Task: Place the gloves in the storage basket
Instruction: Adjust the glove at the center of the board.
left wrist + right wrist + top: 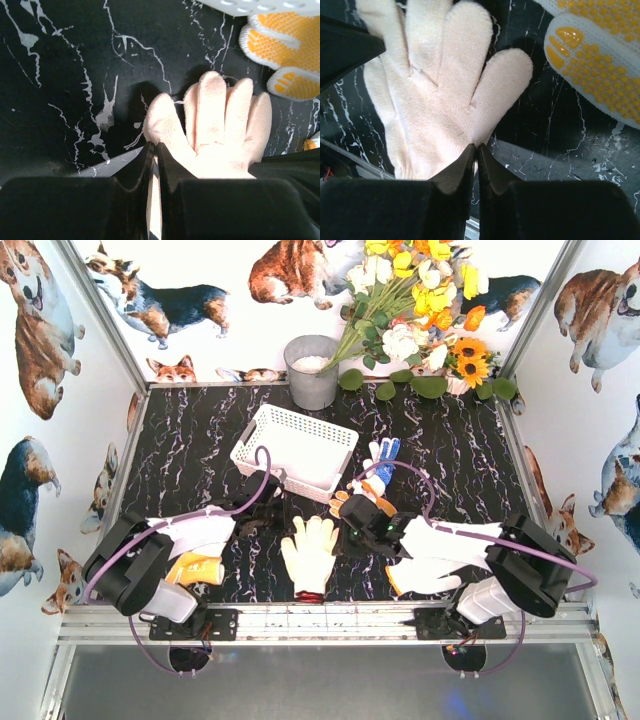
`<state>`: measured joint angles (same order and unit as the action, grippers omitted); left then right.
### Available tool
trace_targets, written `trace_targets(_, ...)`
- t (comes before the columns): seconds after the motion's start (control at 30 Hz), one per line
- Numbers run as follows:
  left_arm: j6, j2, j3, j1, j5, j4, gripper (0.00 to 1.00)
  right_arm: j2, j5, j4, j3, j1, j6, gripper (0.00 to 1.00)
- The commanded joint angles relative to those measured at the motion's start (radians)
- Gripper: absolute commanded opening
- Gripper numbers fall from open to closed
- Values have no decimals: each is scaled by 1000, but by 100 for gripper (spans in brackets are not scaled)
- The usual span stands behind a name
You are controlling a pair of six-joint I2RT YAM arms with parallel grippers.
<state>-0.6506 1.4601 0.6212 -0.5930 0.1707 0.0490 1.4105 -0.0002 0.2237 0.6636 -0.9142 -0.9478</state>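
Two claws, both shut. The left claw (154, 148) has its jaws pressed tip to tip, low over the black marble table (200, 440) and right against the thumb side of the cream glove (220, 135). The right claw (476, 149) is closed the same way at the little-finger edge of that glove. Neither wrist view shows whether a fold of knit is caught between the tips. The cream glove lies flat between the two claws, with its fingers pointing away from the arm bases and its red cuff toward the near edge of the table. Just beyond its fingertips lies the orange-dotted glove (360, 502), which sits close to the near right corner of the storage basket (310, 421). The basket is a white lattice-sided tray set at an angle in the middle of the table, apart from the cream glove. To the right of the basket, beside its far right corner, is the blue-palmed glove (384, 458). All the gloves are on the table outside the basket. The yellow glove (197, 568) lies partly under the left arm, and the white glove with an orange cuff (420, 578) lies under the right arm. At the back edge stand a grey bucket (313, 375) and a spray of flowers (415, 300).
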Motion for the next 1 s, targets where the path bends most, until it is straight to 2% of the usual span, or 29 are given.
trace_targets(0.0,0,14,-22,17,-22,10,0,33,-9,-37,45,-2,13,9)
trace_targets(0.23,-2,-2,-26,19,-66,45,0,49,0,-37,57,-2,23,12)
trace_targets(0.47,14,-45,-26,19,-94,80,0,18,-3,-28,48,-2,14,31)
trace_targets(0.63,47,-108,-10,19,-94,102,26,-37,-6,-7,32,-2,6,42)
trace_targets(0.73,77,-145,25,19,-103,135,34,-67,-19,2,21,-2,-10,46)
trace_targets(0.83,108,-171,50,18,-62,134,37,-87,-61,-17,1,-2,-42,49)
trace_targets(0.97,103,-162,43,18,75,45,35,-74,-151,-65,-24,-2,-97,51)
